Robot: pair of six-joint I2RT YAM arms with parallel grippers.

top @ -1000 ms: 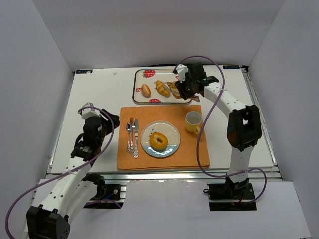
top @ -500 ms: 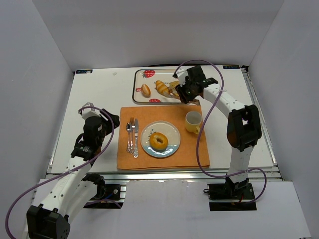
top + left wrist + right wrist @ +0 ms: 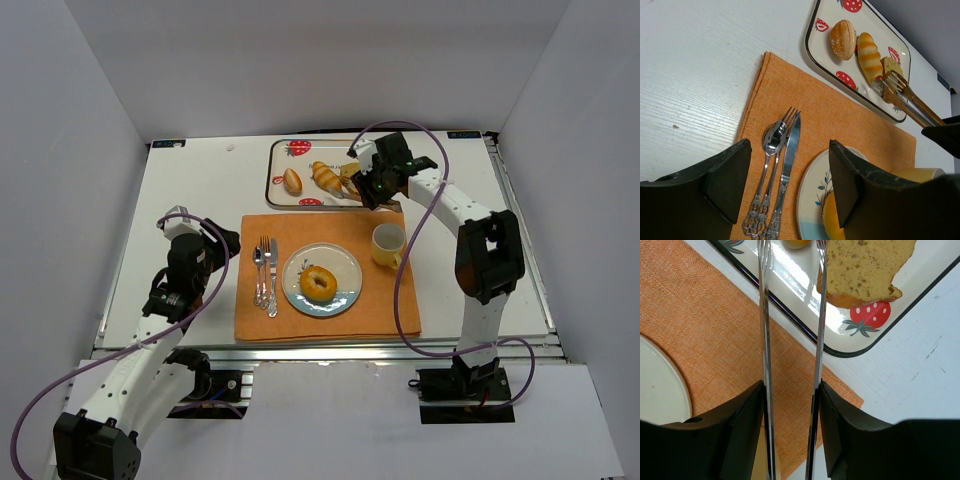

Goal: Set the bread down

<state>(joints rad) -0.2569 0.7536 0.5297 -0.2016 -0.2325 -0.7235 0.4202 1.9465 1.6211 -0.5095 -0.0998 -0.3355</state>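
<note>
A strawberry-print tray [image 3: 283,150] at the back holds a round roll [image 3: 292,180], a croissant [image 3: 326,177] and a bread slice [image 3: 349,176]. My right gripper [image 3: 372,190] is shut on metal tongs [image 3: 765,340], one finger against each arm. The tong tips reach over the tray's near corner [image 3: 805,305]. The bread slice [image 3: 865,265] lies mostly to the right of the right tong arm, with its edge at that tip. A bagel [image 3: 319,283] sits on the plate [image 3: 345,270]. My left gripper [image 3: 790,145] hangs open and empty left of the cutlery.
An orange placemat [image 3: 260,320] carries a fork, spoon and knife [image 3: 265,275], the plate and a yellow cup [image 3: 388,243] right of it. White walls enclose the table on three sides. The right arm's purple cable loops over the mat's right edge.
My right gripper has shifted a little nearer along the tray's right end, and the tong arms have spread slightly. The left arm has not moved.
</note>
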